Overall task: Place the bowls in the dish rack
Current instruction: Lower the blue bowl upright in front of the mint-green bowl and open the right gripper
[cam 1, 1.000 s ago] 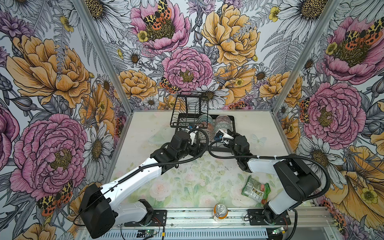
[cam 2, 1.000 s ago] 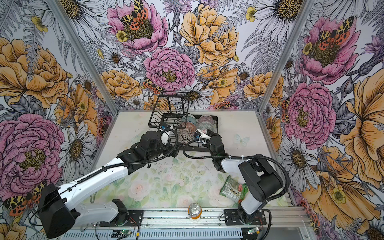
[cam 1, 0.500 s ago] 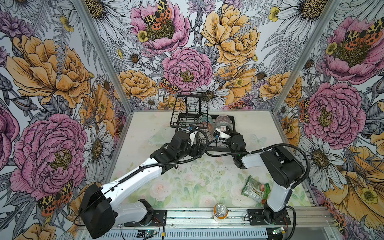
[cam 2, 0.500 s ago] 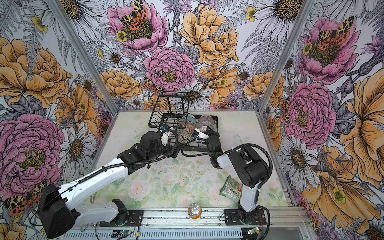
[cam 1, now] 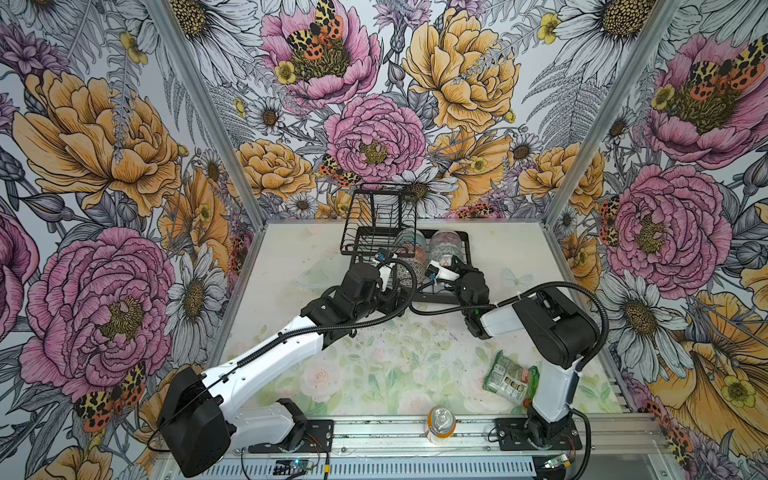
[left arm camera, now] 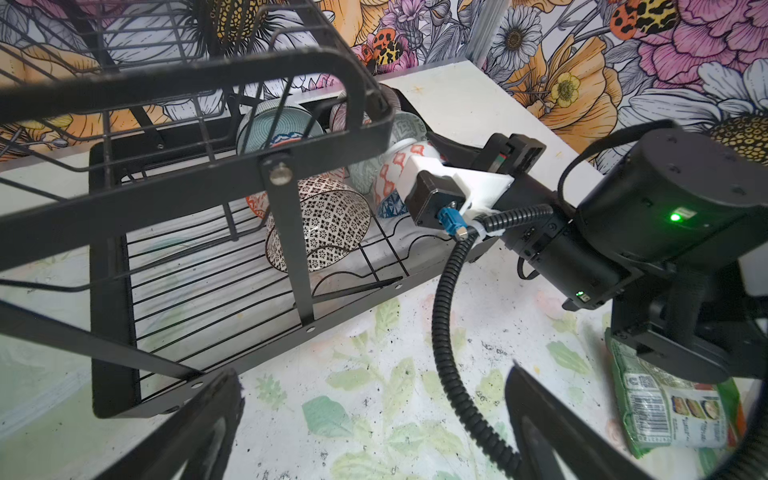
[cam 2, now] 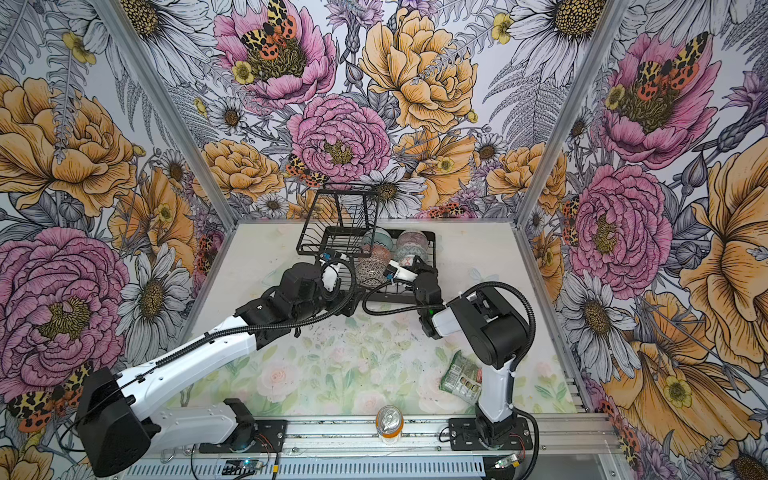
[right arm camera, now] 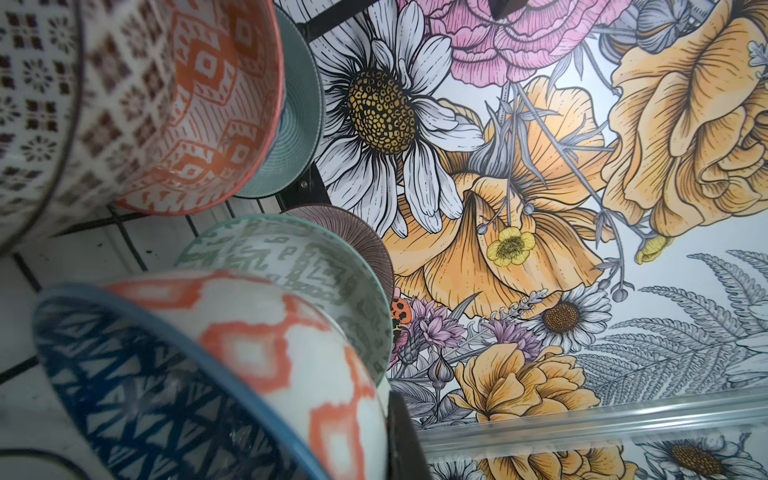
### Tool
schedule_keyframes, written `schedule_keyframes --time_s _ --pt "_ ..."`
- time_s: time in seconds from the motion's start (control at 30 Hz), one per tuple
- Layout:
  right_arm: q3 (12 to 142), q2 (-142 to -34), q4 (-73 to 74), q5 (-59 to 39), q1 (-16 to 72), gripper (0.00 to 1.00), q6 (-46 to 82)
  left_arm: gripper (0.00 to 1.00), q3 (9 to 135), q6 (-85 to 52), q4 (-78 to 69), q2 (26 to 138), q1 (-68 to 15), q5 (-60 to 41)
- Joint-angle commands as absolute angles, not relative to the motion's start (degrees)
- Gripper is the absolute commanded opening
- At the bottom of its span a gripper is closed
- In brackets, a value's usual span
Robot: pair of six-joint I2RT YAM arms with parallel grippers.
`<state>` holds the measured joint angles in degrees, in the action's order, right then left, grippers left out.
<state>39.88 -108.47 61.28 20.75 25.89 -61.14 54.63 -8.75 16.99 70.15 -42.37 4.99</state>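
bowls [cam 1: 444, 249]: all 6 on edge in rack [cam 1: 357, 249] lower tray, top-centre of frame | R pincer [left arm camera: 399, 174]: clenched, prob. on blue bowl [right arm camera: 137, 395] rim | L pincer [left arm camera: 374, 374]: released, empty, over tabletop [left arm camera: 415, 332] by rack | handling: ceramic, stiff, slick glaze, chips easily; pinch the rim | hidden: R fingertips behind bowl, grip unconfirmed

Blue-triangle bowl [right arm camera: 145, 395] at dish rack [left arm camera: 124, 212]: blurred, cut by frame edge in right wrist view. Lattice bowl [left arm camera: 332, 220] partly behind rack post. Left gripper [left arm camera: 374, 370] fingers cropped. Snack packet [cam 1: 509, 376] edge behind right arm [cam 1: 555, 374].
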Motion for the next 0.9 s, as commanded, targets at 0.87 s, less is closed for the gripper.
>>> schedule_keyframes --time_s 0.87 --pt "37.86 -106.70 59.69 19.14 26.72 0.11 -57.78 0.99 53.09 -8.97 17.62 68.25 -41.55 3.86"
